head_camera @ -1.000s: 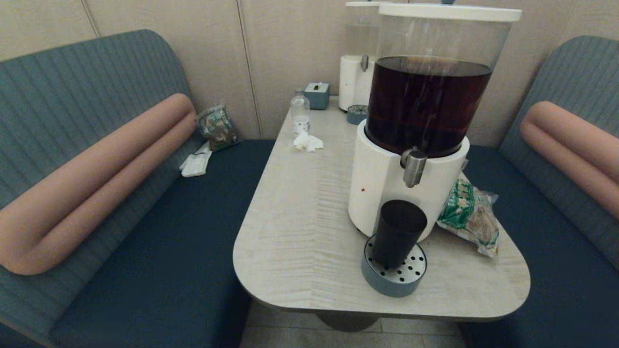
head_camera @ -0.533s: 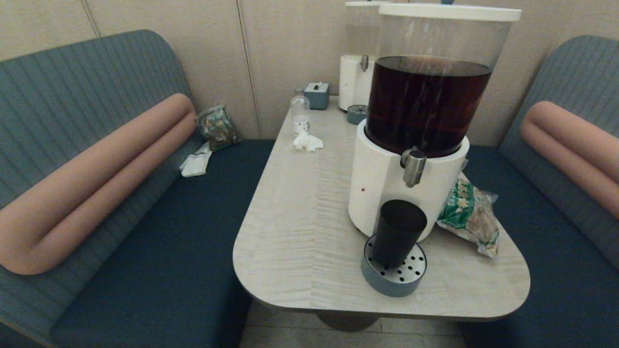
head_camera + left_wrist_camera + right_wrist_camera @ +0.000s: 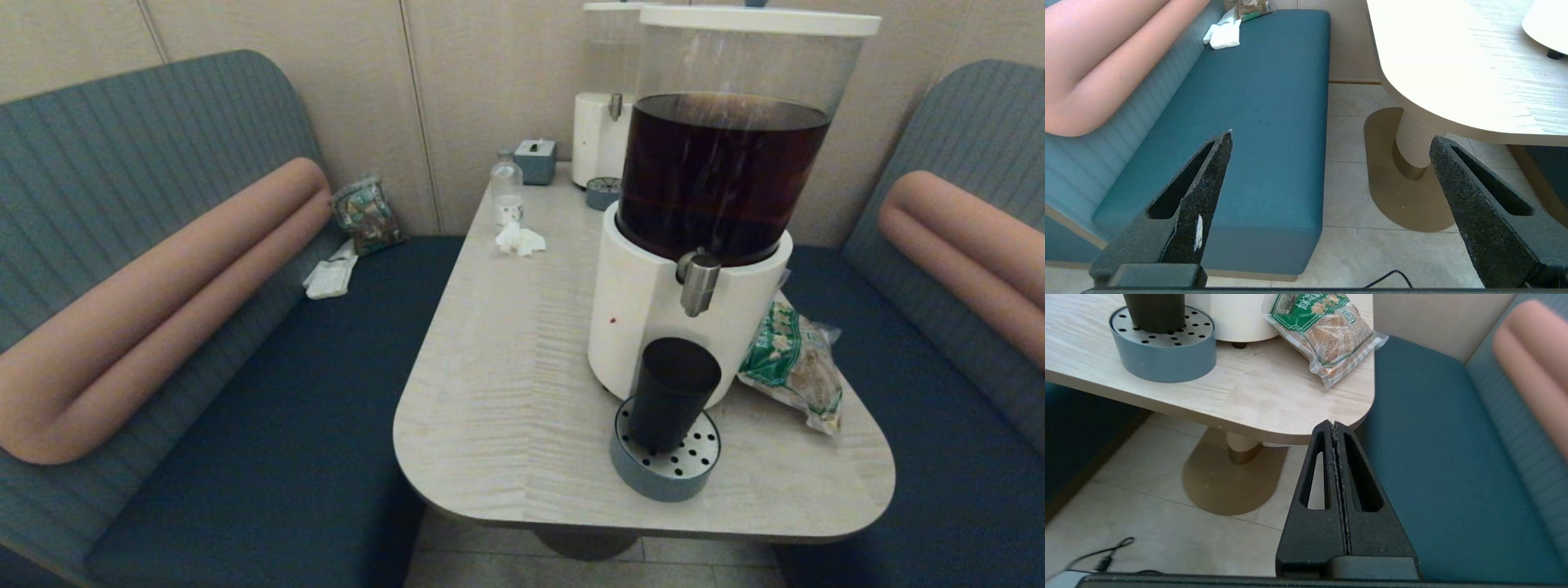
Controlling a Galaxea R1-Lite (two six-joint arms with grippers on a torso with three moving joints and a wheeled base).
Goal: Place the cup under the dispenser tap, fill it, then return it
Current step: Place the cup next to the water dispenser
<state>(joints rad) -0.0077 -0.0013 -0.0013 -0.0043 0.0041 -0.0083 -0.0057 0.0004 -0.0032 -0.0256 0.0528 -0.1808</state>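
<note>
The dark tumbler cup (image 3: 672, 394) stands upright on the round grey-blue drip tray (image 3: 665, 469), below and slightly left of the steel dispenser tap (image 3: 698, 282) of the big dispenser (image 3: 653, 310) with brown drink. The right wrist view shows the cup's lower part (image 3: 1154, 312) on that tray (image 3: 1163, 351). My left gripper (image 3: 1331, 136) hangs open and empty below the table's near left edge, over floor and bench. My right gripper (image 3: 1334, 424) is shut and empty, low by the table's near right corner. Neither arm shows in the head view.
A green snack bag (image 3: 792, 363) lies right of the dispenser. A clear bottle (image 3: 506, 192), a crumpled tissue (image 3: 519, 239), a small box (image 3: 535, 160) and a second dispenser (image 3: 600, 122) stand at the back. Blue benches flank the table (image 3: 506, 392); a pedestal (image 3: 1414, 143) stands underneath.
</note>
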